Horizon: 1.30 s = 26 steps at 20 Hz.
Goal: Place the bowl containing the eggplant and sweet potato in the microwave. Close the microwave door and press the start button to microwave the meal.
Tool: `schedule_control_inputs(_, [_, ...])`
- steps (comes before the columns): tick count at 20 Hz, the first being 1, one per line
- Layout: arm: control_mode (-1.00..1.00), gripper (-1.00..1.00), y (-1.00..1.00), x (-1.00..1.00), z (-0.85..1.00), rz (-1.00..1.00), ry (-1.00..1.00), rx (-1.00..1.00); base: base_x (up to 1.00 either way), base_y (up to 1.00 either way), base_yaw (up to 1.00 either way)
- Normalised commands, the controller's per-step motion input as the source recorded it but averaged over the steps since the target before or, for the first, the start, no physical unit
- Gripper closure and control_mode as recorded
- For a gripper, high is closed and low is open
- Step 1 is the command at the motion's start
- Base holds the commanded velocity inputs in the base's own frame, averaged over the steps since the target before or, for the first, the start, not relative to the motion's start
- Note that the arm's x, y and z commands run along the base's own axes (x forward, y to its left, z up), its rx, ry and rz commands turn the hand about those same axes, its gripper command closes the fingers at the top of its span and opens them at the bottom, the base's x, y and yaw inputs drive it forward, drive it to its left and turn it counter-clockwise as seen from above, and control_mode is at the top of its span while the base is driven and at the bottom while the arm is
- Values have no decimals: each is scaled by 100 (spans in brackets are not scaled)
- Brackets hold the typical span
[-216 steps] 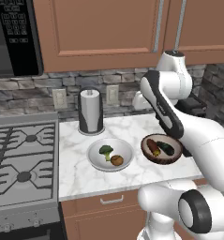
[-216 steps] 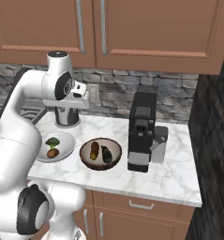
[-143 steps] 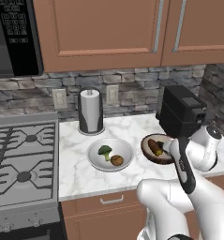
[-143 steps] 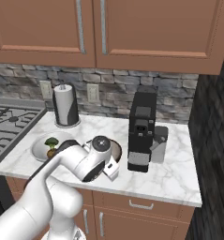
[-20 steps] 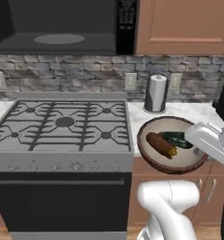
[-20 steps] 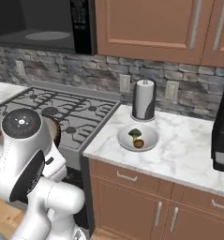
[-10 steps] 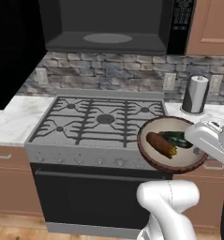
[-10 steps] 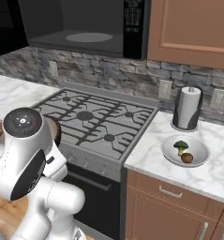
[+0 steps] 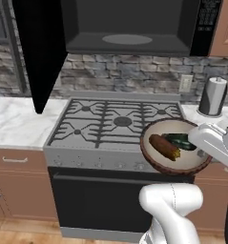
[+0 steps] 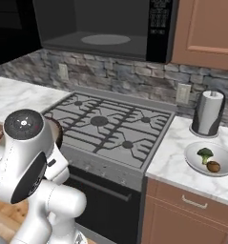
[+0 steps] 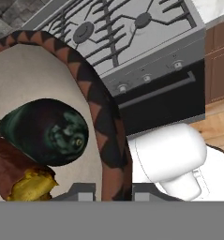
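The gripper (image 11: 113, 190) pinches the thick rim of the round brown bowl (image 9: 175, 164), one finger on each side, jaws only a little apart. The bowl is held up in the air over the front right corner of the gas stove (image 9: 118, 121). Inside it lie the dark green eggplant (image 11: 50, 131) and the reddish sweet potato (image 9: 164, 146), touching. The rim has a zigzag pattern. Above, the black microwave (image 9: 134, 26) stands open, its flat microwave door (image 9: 39, 47) swung left. A white bowl (image 10: 211, 158) on the marble counter holds broccoli (image 10: 205, 153).
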Motion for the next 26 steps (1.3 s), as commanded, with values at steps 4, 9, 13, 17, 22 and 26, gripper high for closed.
schedule_control_inputs(4, [100,100,0,0,0,0,0,0,0,35,-9])
schedule_control_inputs(9, [100,100,0,0,0,0,0,0,16,36,-8])
schedule_control_inputs(13, [100,100,0,0,0,0,0,0,37,40,-4])
schedule_control_inputs(17, [100,100,0,0,0,0,0,0,48,19,0])
schedule_control_inputs(22, [100,100,0,0,0,0,0,0,46,0,1])
schedule_control_inputs(26, [100,100,0,0,0,0,0,0,29,0,9])
